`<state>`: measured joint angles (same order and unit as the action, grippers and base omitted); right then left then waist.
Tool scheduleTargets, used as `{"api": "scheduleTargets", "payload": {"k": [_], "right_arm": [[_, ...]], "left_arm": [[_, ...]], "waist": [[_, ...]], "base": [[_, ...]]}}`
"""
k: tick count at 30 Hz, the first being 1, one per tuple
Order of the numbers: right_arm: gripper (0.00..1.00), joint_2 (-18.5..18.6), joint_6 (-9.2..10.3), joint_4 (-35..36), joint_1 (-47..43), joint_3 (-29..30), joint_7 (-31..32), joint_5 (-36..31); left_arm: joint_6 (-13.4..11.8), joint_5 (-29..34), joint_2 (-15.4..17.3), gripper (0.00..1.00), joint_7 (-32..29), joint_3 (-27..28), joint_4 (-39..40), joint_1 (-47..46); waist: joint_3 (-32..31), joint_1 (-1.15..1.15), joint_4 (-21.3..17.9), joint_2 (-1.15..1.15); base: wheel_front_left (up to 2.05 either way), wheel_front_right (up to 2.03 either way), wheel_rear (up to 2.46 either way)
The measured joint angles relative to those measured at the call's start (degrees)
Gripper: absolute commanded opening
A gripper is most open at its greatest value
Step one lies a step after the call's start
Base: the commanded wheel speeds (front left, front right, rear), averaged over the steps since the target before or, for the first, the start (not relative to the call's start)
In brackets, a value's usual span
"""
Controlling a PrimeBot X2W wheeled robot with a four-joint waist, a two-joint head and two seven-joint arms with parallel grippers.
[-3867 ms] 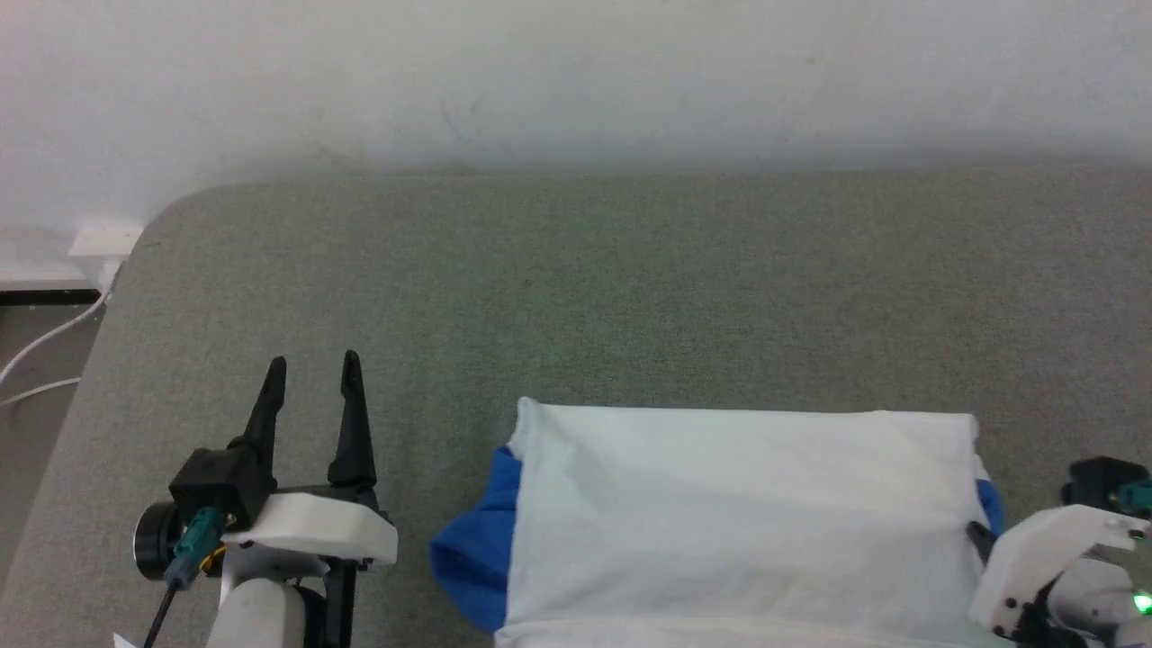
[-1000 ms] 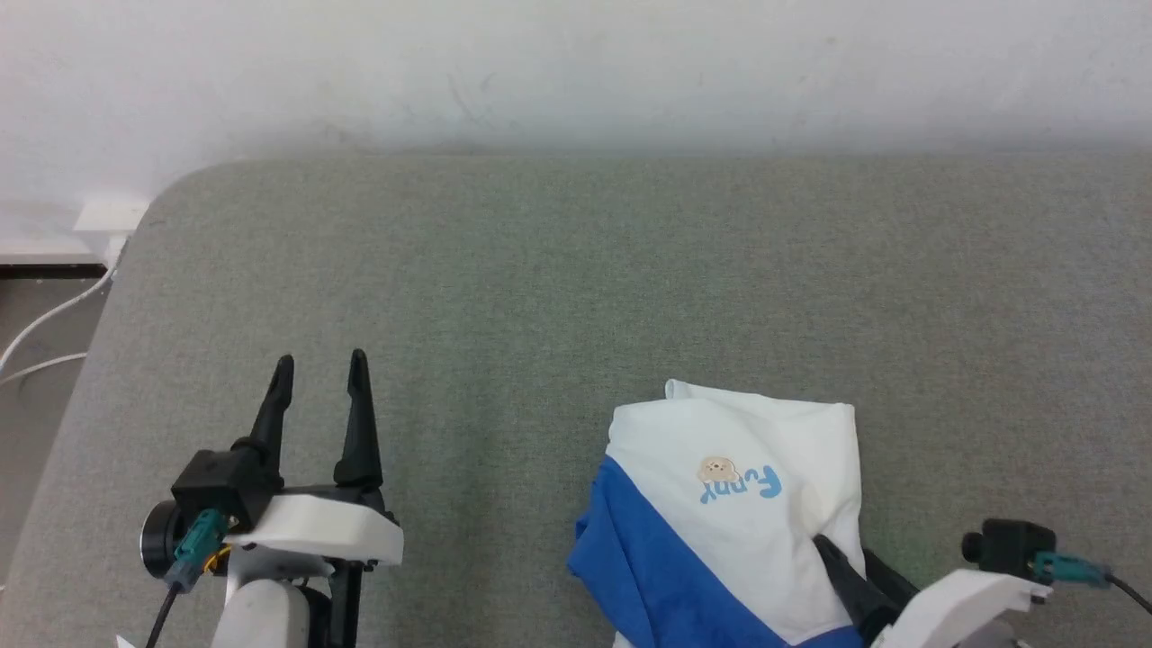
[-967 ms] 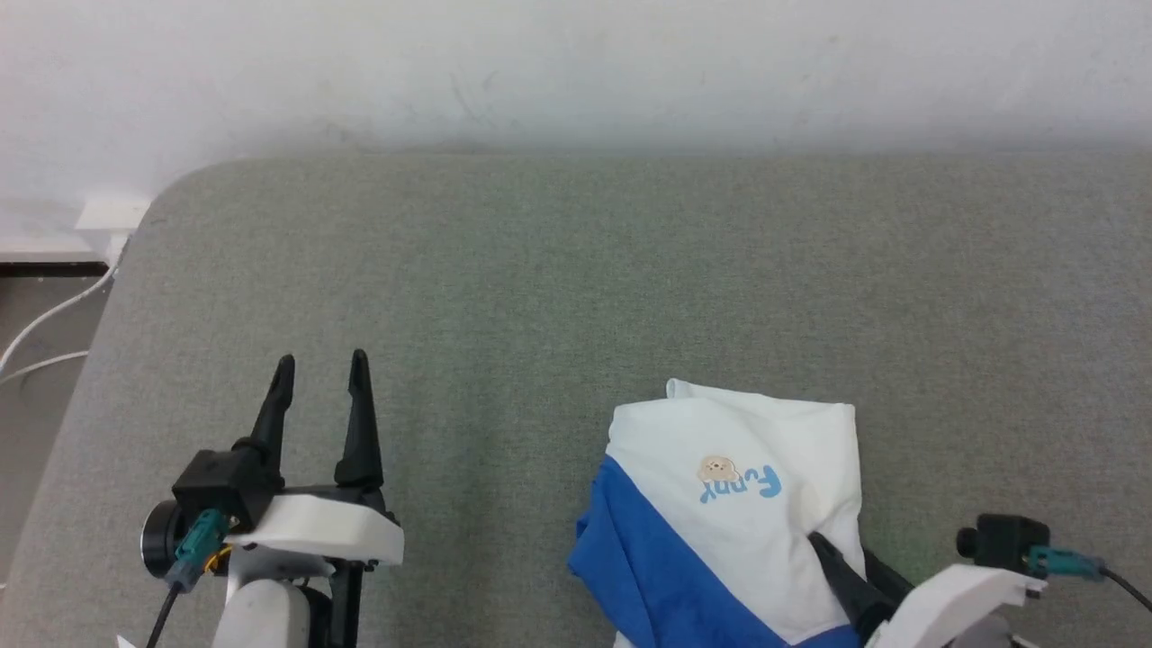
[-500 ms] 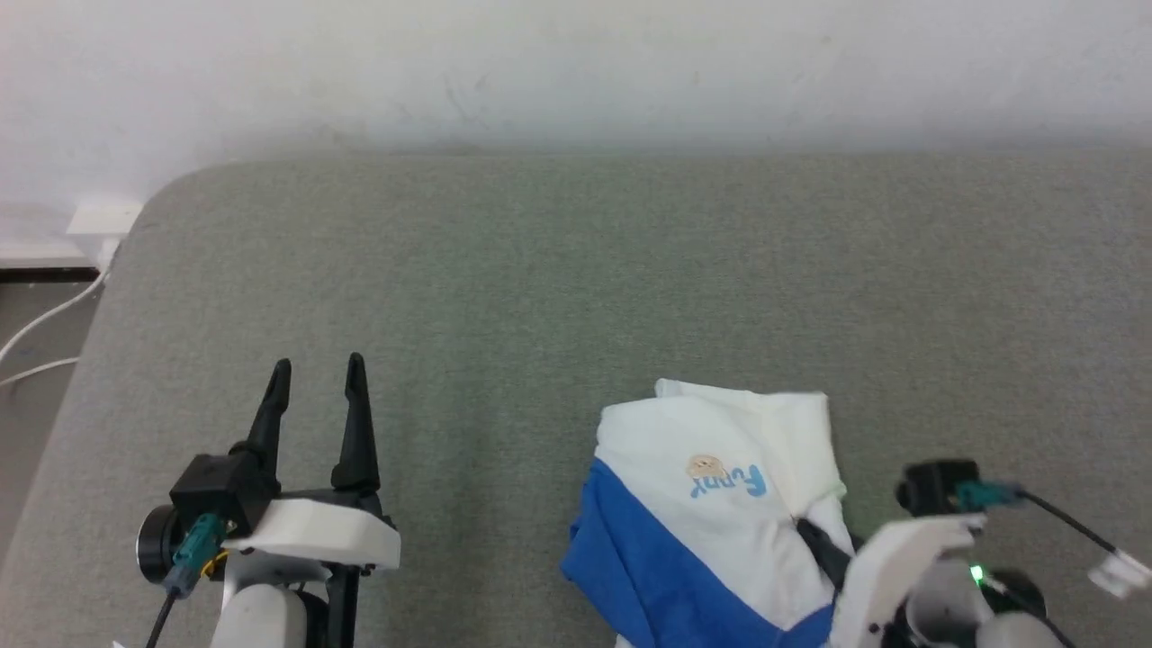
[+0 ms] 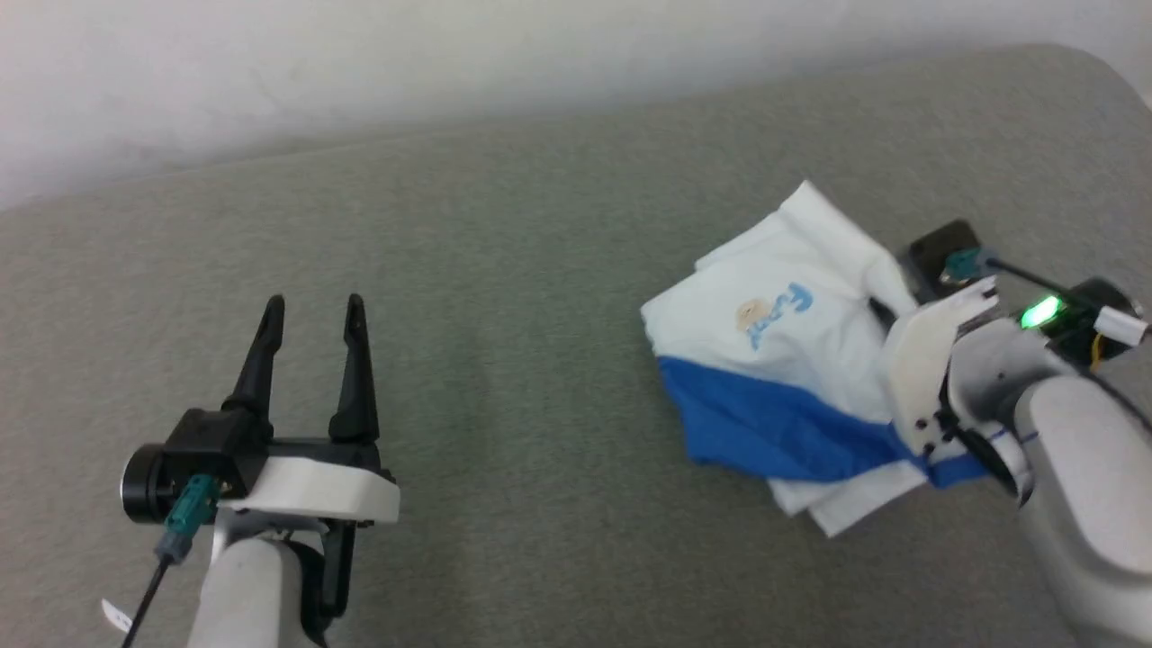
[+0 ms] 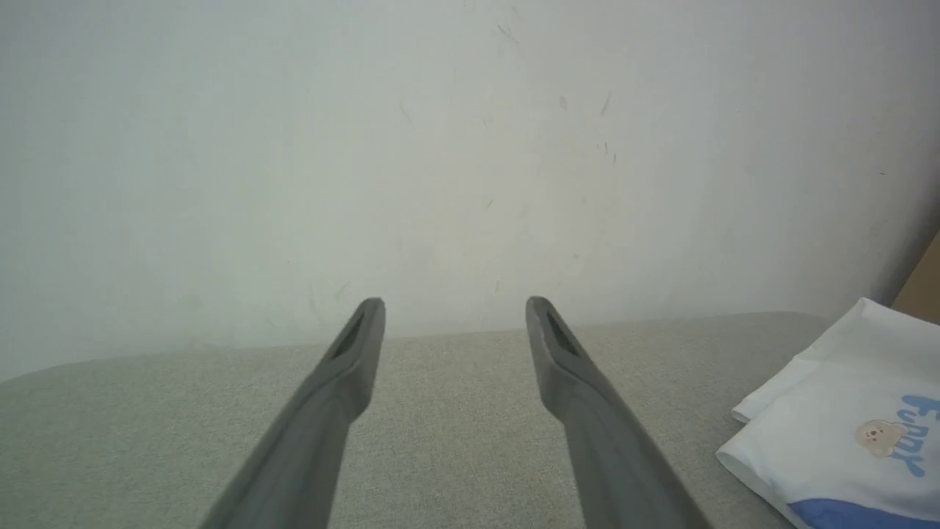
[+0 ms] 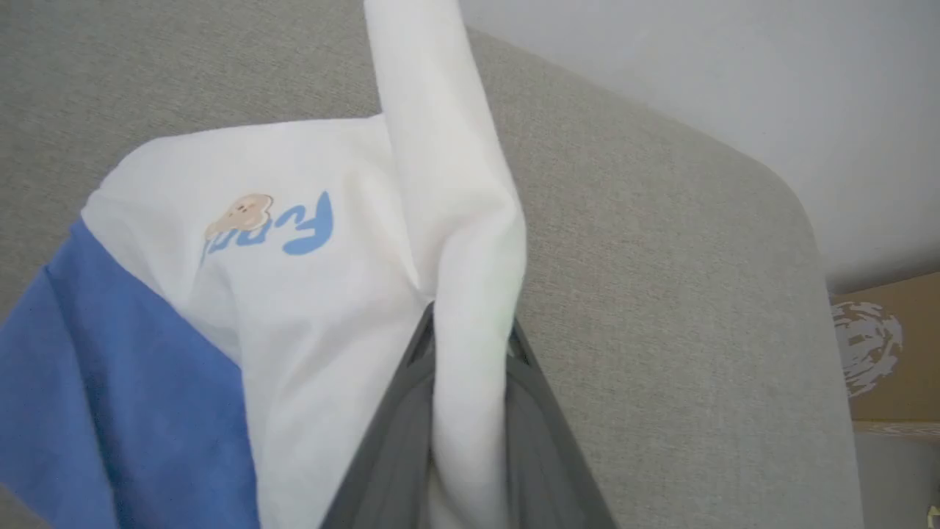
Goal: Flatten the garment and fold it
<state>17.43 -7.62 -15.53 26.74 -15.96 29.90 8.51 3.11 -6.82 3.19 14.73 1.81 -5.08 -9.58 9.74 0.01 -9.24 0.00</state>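
Right gripper [image 7: 470, 334] has cloth: its two dark fingers are drawn in narrow and pinching a thick white fold of the garment [image 7: 316, 294], which runs up between them and on past the tips. In the head view the right gripper [image 5: 880, 310] reaches in from the right, fingers mostly buried at the garment's [image 5: 792, 360] right edge, a green light [image 5: 1039, 313] glowing on its wrist. The garment sits bunched on the right half of the grey padded surface [image 5: 540, 315], white panel up with a little bear print and blue lettering, a royal-blue band along its near side and white layers poking out below that. Over on the left, well apart from the cloth, the left gripper [image 5: 311, 310] has its fingers spread wide with nothing between them. In its own wrist view the left gripper [image 6: 455, 308] frames bare grey fabric and the white wall [image 6: 440, 147], with a corner of the garment [image 6: 830, 433] at lower right.
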Motion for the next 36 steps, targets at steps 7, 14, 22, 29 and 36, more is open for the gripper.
{"api": "scheduleTargets", "payload": {"k": [7,14,22,29,36], "right_arm": [[0.0,3.25,0.01,-9.27,9.38,2.18,-6.06,-2.24],[0.0,3.61,0.0,-18.41,16.61,9.64,-12.95,-8.14],[0.0,4.46,0.0,-25.6,22.81,18.07,-19.4,-15.92],[0.0,4.7,0.0,-29.24,26.32,24.83,-23.49,-21.95],[1.0,3.46,0.0,-32.15,26.81,31.31,-25.61,-25.61]], "left_arm": [[0.91,1.45,2.24,1.0,0.0,-0.14,0.7,-3.37],[1.21,2.75,4.79,1.0,-0.16,-0.55,1.79,-5.63],[1.88,3.35,6.83,1.0,-2.42,-1.85,4.76,-8.75],[1.87,3.49,8.03,1.0,-3.18,-1.92,6.26,-9.34],[1.77,3.27,7.92,1.0,-2.57,-2.22,6.25,-9.34]], "waist": [[4.53,0.0,-6.48,0.0],[10.31,0.01,-11.23,0.0],[17.41,0.01,-13.18,0.0],[21.93,0.01,-11.98,0.0],[22.62,0.0,-9.51,0.0]], "base": [[0.0,0.0,0.0],[0.0,0.0,0.0],[0.0,0.0,0.0],[0.0,0.0,0.0],[0.0,0.0,0.0]]}}
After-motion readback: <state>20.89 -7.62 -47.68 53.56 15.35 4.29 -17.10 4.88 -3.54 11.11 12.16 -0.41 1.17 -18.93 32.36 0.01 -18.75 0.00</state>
